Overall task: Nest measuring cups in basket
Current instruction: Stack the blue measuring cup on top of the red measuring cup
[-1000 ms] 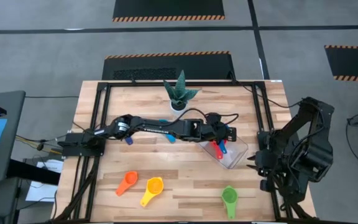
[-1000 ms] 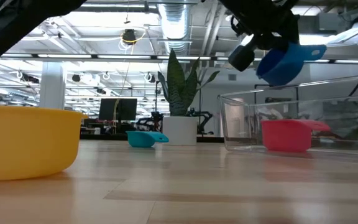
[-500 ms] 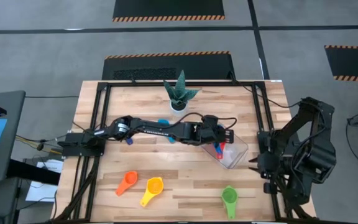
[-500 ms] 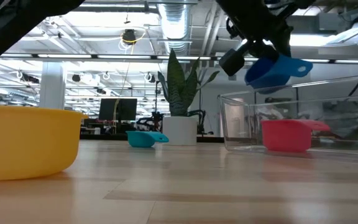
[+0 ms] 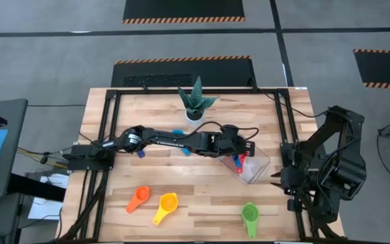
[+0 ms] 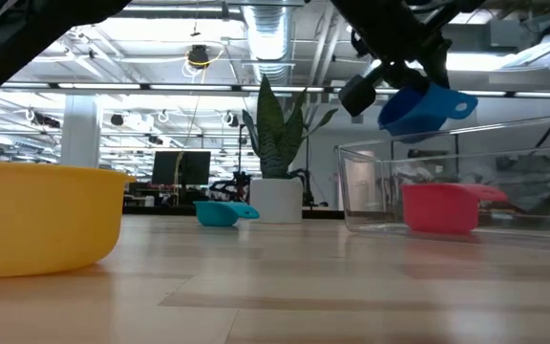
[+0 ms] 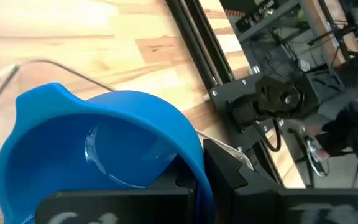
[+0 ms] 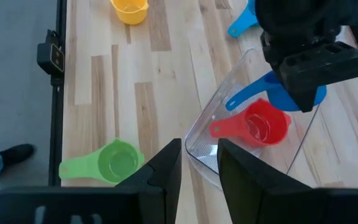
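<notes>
A blue measuring cup (image 6: 423,108) hangs over the basket (image 5: 257,171), a clear tub right of the table's middle. My left gripper (image 6: 394,72) is shut on it. A red cup (image 8: 260,124) lies on the basket's floor. The orange (image 5: 138,198), yellow (image 5: 167,205) and green (image 5: 250,215) cups rest on the table near its front edge. A light blue cup (image 6: 220,214) sits by the plant pot. My right gripper (image 8: 199,165) waits open at the table's right edge, nothing between its fingers. My left gripper holds the blue cup by its wall at the rim (image 7: 191,155), on the side nearest the wrist; one finger (image 7: 229,168) shows against the outside of the wall. The fingers slant down from the table's left. The cup hangs tilted, clear of the basket, its handle (image 8: 244,96) free.
A white pot with a spiky plant (image 5: 195,112) stands at the table's far middle. Another blue cup (image 5: 141,153) lies partly under the left arm. Black frame rails (image 5: 284,129) run along the table's sides. Bare wood lies between the front cups and the basket.
My left gripper has turned a little at the wrist while staying over the basket. The blue cup has swung slightly toward the table's left and a bit lower, still held and clear of the basket.
</notes>
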